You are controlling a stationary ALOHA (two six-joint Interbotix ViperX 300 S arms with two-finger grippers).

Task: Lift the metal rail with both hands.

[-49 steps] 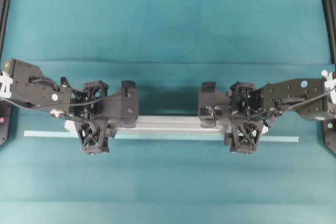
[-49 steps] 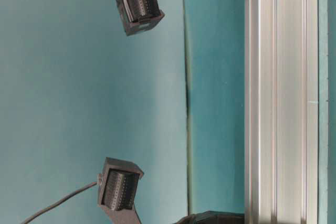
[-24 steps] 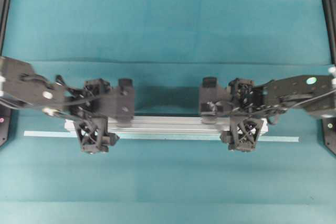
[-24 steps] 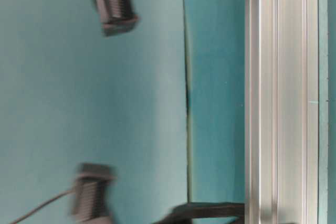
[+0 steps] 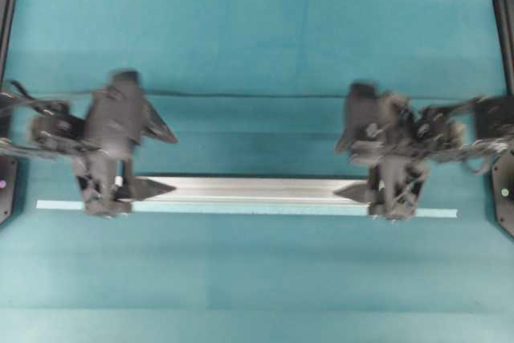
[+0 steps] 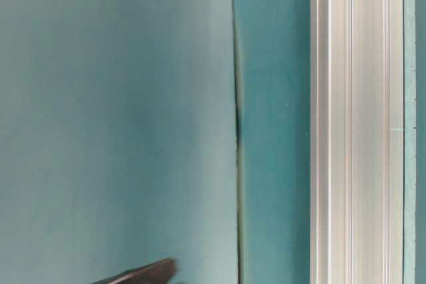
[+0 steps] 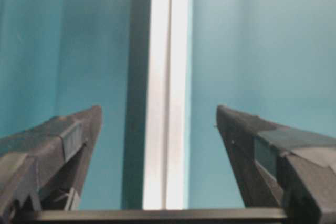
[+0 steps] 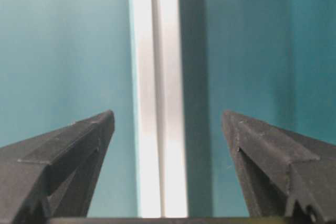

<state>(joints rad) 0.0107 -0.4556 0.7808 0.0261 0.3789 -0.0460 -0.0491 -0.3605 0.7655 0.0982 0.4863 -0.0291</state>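
The metal rail [image 5: 249,189] lies flat on the teal cloth, a long silver grooved bar, seen close up as a bright vertical band [image 6: 356,124]. My left gripper [image 5: 173,164] is blurred over the rail's left end, open, its pointed fingers spread. My right gripper [image 5: 337,170] hangs open over the right end. In the left wrist view the rail [image 7: 167,103] runs between the spread jaws of the left gripper [image 7: 158,108] without touching either one. The right gripper [image 8: 167,113] likewise straddles the rail [image 8: 157,103] with a gap on both sides.
A thin pale-blue tape strip [image 5: 241,209] lies along the rail's near side and runs past both of its ends. Black frame posts stand at the left edge [image 5: 5,54] and right edge [image 5: 504,22]. A fold [image 6: 237,124] crosses the cloth.
Both grippers have risen straight up off the rail, blurred by motion. The left jaws opened wider. The rail has not moved.
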